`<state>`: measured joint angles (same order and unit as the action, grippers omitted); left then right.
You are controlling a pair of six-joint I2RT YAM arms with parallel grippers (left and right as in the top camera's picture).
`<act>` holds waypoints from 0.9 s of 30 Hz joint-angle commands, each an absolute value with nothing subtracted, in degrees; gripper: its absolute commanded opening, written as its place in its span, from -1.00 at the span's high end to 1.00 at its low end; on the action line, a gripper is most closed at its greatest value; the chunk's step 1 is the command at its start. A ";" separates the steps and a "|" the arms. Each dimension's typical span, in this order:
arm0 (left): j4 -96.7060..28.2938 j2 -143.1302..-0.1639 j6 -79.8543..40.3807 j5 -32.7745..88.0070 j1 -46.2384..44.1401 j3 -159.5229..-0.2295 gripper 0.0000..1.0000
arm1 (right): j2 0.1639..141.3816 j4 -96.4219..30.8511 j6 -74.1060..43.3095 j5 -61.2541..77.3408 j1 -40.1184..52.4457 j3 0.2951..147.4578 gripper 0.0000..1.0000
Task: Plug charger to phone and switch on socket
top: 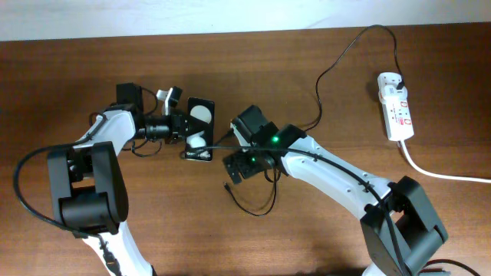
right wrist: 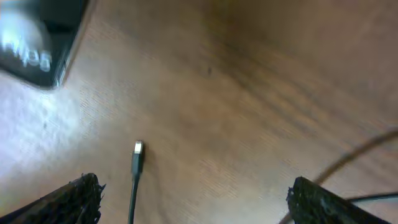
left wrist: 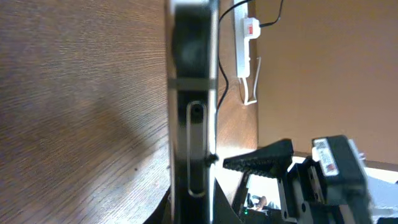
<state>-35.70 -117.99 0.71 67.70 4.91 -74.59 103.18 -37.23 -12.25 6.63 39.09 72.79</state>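
A brown wooden bench (top: pixel 77 69), smooth and likely slick, carries everything. In the overhead view the white socket (top: pixel 396 107) lies well right of the phone (top: pixel 203 115), a rigid, glossy slab. The left claw (top: pixel 184 129) seems clamped on the phone's left edge. The right claw (right wrist: pixel 193 186) hovers just right of the phone, spread apart and empty. The charger (top: pixel 337 57) looks thin, limp and light. It is probably best pinched just behind its stiff connector tip (right wrist: pixel 137 148), near the phone's lower right.
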 commanded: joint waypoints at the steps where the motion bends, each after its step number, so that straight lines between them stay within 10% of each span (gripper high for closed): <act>1: -35.64 -117.99 2.22 72.29 5.21 -75.05 1.00 | 102.69 -36.45 -12.69 4.64 39.38 72.55 -0.97; 27: -35.16 -117.99 2.22 73.76 5.15 -75.05 1.00 | 102.69 -36.45 -12.69 4.64 39.38 72.55 -0.97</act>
<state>-35.29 -117.99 0.73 70.70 4.91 -74.59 103.18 -36.60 -12.27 5.39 39.09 72.79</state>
